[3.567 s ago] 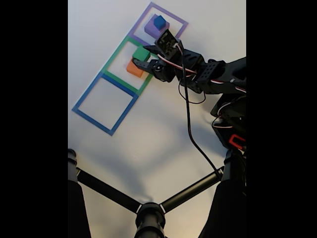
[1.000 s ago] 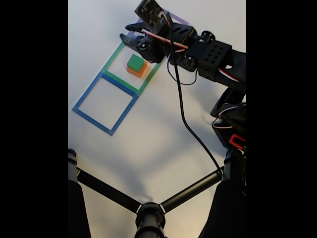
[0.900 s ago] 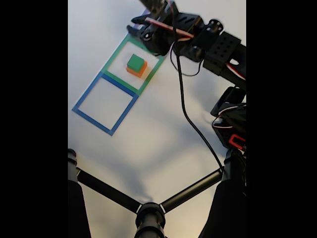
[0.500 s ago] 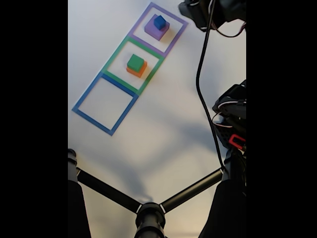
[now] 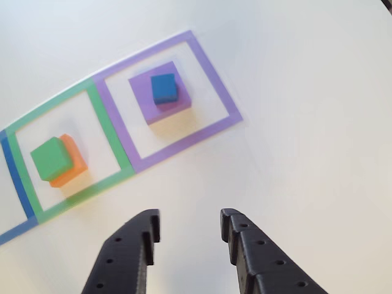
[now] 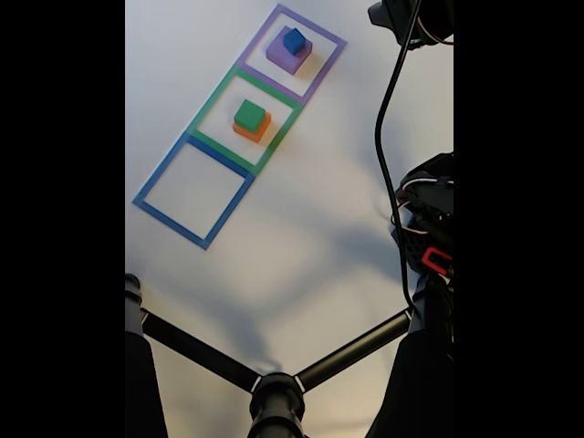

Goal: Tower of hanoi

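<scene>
bright, even light | soft shadows beside blocks | tape lines bowed, slightly blurred

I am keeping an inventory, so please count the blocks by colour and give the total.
Blue block: 1
Purple block: 1
Green block: 1
Orange block: 1
Total: 4 blocks
</scene>
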`<act>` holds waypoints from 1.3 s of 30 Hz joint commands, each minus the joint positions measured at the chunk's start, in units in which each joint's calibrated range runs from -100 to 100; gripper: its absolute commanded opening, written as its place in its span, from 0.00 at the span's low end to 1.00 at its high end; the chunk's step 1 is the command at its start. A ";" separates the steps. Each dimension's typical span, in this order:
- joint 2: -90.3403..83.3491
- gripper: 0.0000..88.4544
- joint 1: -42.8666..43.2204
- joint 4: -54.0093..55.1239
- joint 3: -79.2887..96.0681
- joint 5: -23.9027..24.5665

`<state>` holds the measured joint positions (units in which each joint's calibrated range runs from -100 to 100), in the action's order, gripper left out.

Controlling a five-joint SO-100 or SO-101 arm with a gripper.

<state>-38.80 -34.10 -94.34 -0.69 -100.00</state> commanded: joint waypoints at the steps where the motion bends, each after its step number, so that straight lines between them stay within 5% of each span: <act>1: -3.35 0.20 -3.76 7.69 9.00 0.00; 8: -5.99 0.30 -4.37 26.55 28.18 0.00; 28: 0.66 0.35 4.40 90.98 67.43 0.00; 39: 6.11 0.42 3.94 104.33 72.06 0.00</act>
<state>-32.66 -29.71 7.42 71.71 -100.00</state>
